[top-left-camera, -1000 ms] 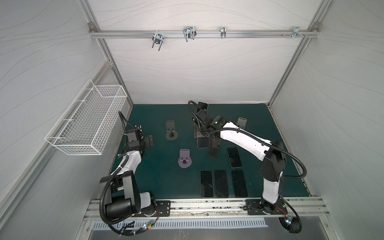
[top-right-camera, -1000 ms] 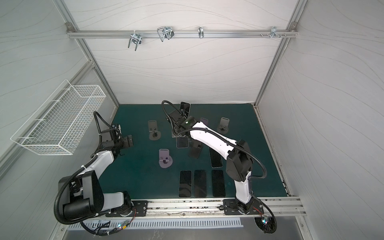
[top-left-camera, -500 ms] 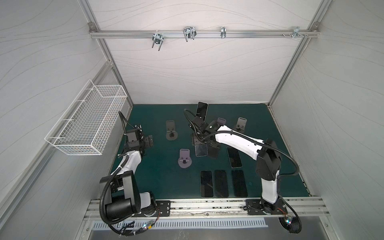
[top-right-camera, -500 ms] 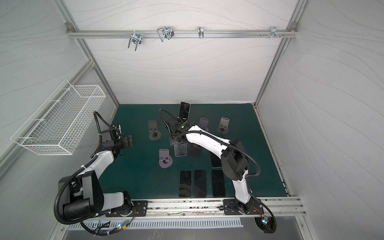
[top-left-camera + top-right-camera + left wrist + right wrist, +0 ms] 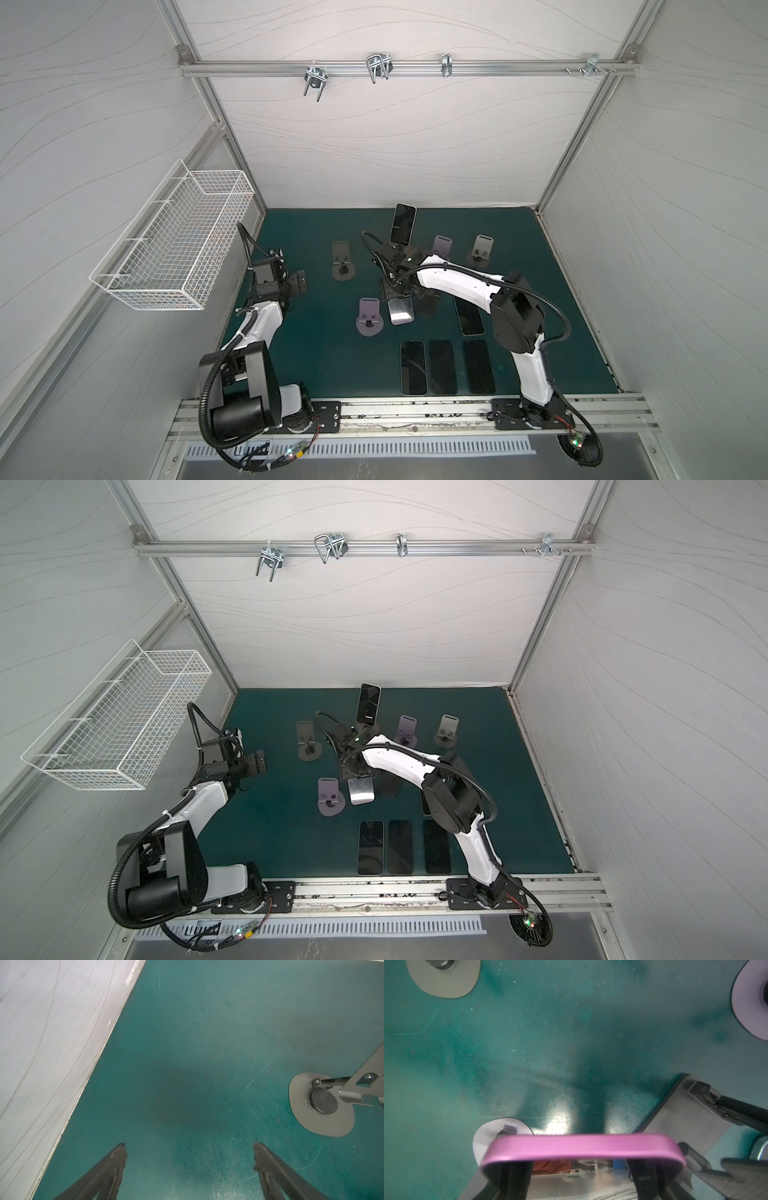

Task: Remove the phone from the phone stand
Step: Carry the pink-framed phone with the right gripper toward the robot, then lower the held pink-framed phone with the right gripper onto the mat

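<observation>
Right arm and load have both shifted: a second ago the right gripper [image 5: 399, 291] hung close under the far stands; now it has swung toward the near side of the dark green mat [image 5: 316, 365], and the pink-edged phone with the mirror-bright face [image 5: 401, 311] has travelled with it. The grip is firm; in the right wrist view the black fingers [image 5: 510, 1176] are clamped on the phone's two long sides, its pink rim [image 5: 583, 1146] crossing between them.

That phone now hangs between the lilac round-footed stand [image 5: 369, 318] and the dark grey metal stand [image 5: 429, 306], resting in neither (how high off the mat it is, I cannot tell); so the lifting-out reads as done for this one, and what is left is to lay it flat, most likely near the row of three black phones [image 5: 443, 368] at the front.

One black upright phone [image 5: 403, 224] remains propped on a stand at the back; it has not budged.

The left gripper [image 5: 189, 1150] has not stirred either; its jaws are spread wide over bare mat, holding nothing, near a grey disc-footed stand [image 5: 321, 1105].
</observation>
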Action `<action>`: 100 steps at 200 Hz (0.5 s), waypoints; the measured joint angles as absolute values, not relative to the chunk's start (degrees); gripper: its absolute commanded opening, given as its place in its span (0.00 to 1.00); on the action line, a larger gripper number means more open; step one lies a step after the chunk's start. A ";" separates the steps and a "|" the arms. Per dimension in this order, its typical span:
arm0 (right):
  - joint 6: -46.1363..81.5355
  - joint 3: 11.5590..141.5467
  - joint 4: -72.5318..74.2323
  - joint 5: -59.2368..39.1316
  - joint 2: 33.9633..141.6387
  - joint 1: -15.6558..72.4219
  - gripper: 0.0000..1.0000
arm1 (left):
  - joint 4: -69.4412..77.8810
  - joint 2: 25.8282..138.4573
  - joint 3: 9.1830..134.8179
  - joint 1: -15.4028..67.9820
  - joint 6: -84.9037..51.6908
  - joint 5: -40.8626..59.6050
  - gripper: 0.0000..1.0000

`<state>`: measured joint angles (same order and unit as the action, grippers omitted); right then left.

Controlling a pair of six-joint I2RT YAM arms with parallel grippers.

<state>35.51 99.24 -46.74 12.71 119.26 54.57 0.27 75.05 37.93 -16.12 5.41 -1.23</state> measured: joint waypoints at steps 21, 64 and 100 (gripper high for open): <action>35.53 99.20 -46.74 12.69 119.70 54.52 0.62 | 0.27 75.05 37.93 -16.12 5.43 -1.23 0.97; 35.68 98.59 -46.46 11.86 121.19 54.24 0.62 | 0.27 75.05 37.93 -16.12 5.43 -1.23 0.97; 35.99 98.45 -46.46 11.18 122.65 54.26 0.62 | 0.27 75.05 37.93 -16.12 5.43 -1.23 0.97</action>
